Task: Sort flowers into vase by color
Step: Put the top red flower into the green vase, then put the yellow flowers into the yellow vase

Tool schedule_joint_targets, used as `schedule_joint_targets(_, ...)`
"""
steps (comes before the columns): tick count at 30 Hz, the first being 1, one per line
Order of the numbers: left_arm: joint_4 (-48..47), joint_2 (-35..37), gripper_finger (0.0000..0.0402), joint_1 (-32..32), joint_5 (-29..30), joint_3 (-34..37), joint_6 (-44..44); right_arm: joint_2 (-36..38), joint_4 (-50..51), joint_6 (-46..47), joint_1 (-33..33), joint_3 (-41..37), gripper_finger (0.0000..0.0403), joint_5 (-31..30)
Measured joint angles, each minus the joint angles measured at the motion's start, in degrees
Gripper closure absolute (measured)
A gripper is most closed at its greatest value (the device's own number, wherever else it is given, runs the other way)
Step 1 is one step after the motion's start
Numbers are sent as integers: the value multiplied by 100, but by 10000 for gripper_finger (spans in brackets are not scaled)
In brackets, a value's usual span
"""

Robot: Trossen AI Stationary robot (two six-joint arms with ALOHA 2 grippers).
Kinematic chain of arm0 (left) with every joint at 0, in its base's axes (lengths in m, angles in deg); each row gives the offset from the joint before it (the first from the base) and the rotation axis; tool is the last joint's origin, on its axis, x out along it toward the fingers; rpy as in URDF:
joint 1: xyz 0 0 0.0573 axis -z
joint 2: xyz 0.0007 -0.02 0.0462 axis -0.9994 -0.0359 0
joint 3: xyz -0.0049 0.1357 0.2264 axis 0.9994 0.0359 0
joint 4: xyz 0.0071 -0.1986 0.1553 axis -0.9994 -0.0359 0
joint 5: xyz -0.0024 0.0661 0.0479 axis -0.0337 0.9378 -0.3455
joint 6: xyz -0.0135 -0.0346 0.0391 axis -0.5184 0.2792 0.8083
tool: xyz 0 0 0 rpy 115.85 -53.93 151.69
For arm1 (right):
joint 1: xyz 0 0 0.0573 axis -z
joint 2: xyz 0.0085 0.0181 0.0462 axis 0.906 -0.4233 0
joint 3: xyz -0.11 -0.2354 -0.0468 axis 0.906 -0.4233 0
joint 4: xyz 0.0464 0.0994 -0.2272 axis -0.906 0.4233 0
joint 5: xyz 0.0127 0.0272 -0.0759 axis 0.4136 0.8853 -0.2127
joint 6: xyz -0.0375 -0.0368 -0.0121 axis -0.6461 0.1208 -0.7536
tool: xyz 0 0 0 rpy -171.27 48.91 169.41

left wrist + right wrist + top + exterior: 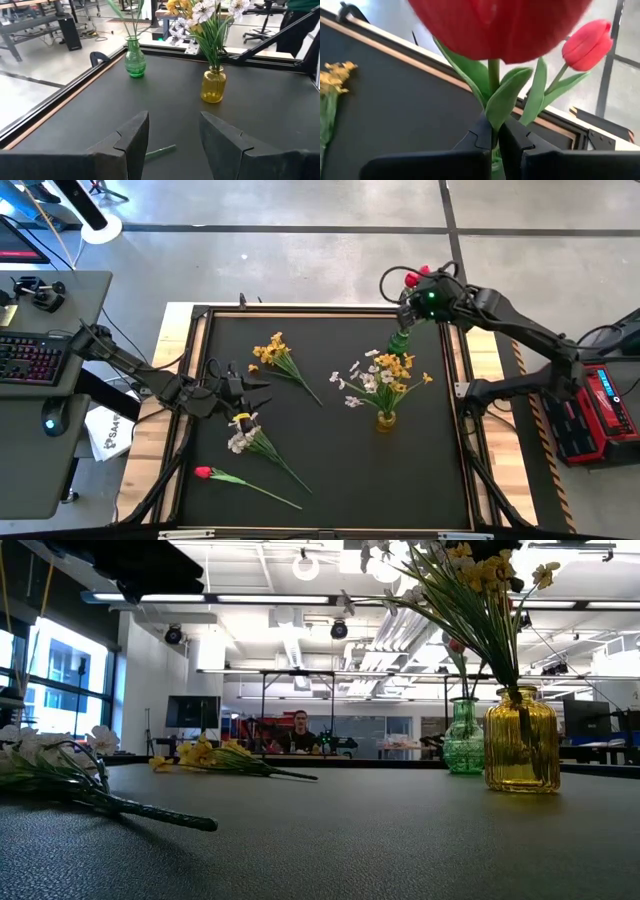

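Your right gripper (495, 137) sits over the green vase (399, 341) at the table's far right corner, fingers pinched on a red tulip (500, 27) stem. A second red tulip (587, 44) stands just beside it. That vase is near the far rim of the table (300, 315), so you have little margin on that side.

Yellow vase (385, 420) stands well inside the mat, nearer the right edge, holding yellow blossoms (398, 366) and white sprays (358, 380) mixed together. The two vases are near each other but apart.

Your left gripper (172, 137) hovers at the left side of the table, jaws wide and holding nothing. A white spray (240, 438) lies just beside it toward the near edge. A green stem end (160, 151) shows on the mat between the fingers.

Loose on the mat: a yellow cluster (270, 352) left of centre, and a red tulip flower (205, 472) near the front left corner.

Open mat across the middle and the front right quarter.
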Motion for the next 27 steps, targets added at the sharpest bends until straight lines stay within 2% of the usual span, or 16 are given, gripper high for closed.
schedule_joint_targets(3,0,12,240,-1,-35,0,0,-63,126,61,0,0,364,12)
schedule_joint_targets(11,-8,15,241,-1,-37,0,7,-63,228,29,1,2,225,-142)
schedule_joint_targets(14,-9,15,241,17,-37,0,7,18,225,33,0,32,191,-191)
schedule_joint_targets(18,-11,26,241,83,-37,0,7,208,163,110,-90,237,174,-278)
schedule_joint_targets(21,-57,86,241,168,-37,-75,7,358,-28,200,-401,467,172,-274)
schedule_joint_targets(24,-314,205,241,320,-39,-265,-1,408,-406,125,-996,651,171,-276)
schedule_joint_targets(27,-871,356,241,556,-37,-546,-137,356,-1215,-223,-1820,671,171,-379)
